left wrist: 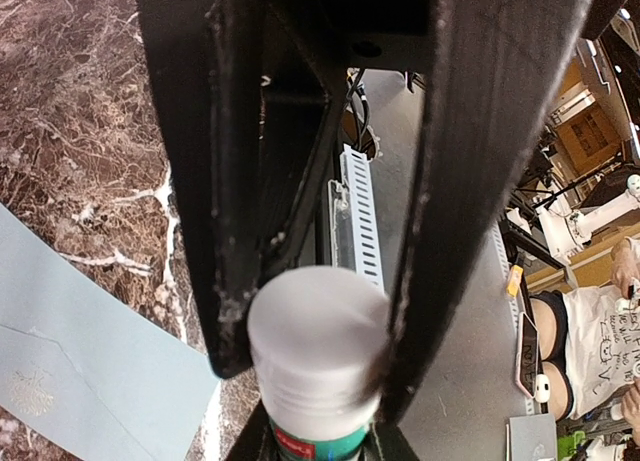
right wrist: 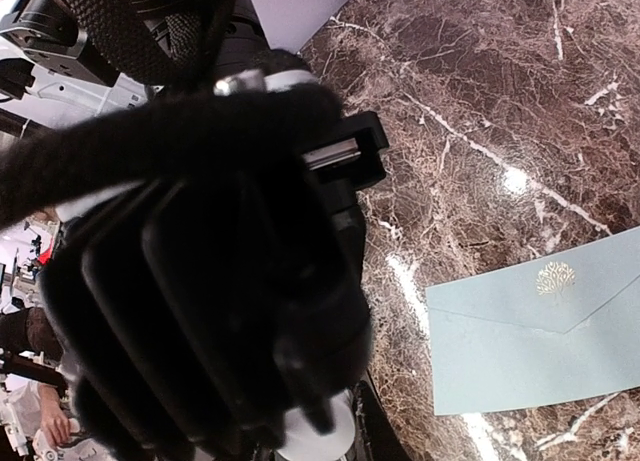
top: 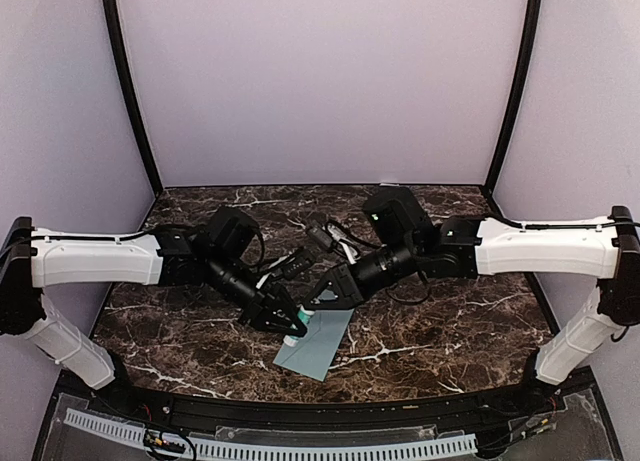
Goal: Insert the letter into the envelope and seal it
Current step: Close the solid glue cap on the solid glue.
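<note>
The pale teal-green envelope (top: pixel 318 347) lies flat on the marble table near the front middle, its pointed flap down with a gold emblem on it (left wrist: pixel 70 351) (right wrist: pixel 540 341). Above its left end both grippers meet on a small glue stick (top: pixel 297 332). My left gripper (top: pixel 284 320) is shut on the stick's green body. My right gripper (top: pixel 316 303) grips the white cap; in the right wrist view the left gripper's black body hides most of the stick, leaving only one white end (right wrist: pixel 318 439). The letter is not in view.
The dark marble table (top: pixel 450 311) is enclosed by lilac walls at the back and sides. A white slotted cable duct (top: pixel 300 448) (left wrist: pixel 360 211) runs along the near edge, beyond the table's rim.
</note>
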`<state>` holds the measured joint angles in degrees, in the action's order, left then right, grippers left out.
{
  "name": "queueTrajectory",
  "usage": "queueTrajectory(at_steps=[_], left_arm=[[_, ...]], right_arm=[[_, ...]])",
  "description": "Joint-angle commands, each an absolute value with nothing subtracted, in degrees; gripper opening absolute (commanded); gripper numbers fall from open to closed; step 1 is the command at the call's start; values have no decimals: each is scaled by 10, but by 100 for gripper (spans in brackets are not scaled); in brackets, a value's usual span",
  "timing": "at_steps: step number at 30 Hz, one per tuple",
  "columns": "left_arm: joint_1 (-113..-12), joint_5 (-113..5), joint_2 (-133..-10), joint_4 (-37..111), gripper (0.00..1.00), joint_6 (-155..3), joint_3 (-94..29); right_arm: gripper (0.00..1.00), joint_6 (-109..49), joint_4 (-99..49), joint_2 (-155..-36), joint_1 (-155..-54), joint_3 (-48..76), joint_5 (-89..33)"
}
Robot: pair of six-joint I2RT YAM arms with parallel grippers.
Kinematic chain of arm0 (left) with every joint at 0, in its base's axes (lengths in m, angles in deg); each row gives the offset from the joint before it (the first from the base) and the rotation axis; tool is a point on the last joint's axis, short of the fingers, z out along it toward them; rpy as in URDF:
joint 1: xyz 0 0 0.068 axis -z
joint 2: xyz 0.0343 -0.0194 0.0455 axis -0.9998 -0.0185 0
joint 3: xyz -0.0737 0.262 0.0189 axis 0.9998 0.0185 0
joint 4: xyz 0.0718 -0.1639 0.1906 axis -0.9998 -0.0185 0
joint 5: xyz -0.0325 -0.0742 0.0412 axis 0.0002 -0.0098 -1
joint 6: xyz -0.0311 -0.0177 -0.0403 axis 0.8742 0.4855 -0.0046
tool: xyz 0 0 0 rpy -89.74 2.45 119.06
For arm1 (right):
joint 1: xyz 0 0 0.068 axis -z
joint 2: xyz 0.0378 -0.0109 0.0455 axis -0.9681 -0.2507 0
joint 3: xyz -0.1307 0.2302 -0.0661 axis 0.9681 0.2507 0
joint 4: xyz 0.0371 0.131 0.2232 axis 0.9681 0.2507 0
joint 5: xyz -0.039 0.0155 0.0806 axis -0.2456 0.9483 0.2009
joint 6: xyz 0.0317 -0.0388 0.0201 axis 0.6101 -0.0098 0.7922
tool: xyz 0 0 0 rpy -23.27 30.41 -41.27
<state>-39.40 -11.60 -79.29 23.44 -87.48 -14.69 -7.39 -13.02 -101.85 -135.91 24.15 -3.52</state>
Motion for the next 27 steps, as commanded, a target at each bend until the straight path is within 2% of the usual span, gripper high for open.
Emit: queueTrajectory(at_steps=[1,18,27], left_arm=[[-414,-159,-762,346,0,-865,-156],[-448,-139,-734,420,0,-830,-130],[-448,-140,-740,395,0,-851,-141]], right_arm=[[5,-60,-128,-1045,-1423,251,58],[4,-23,-183,-1078,-1467,265,85],[4,-48,-130,-1068,-1468,240,56]])
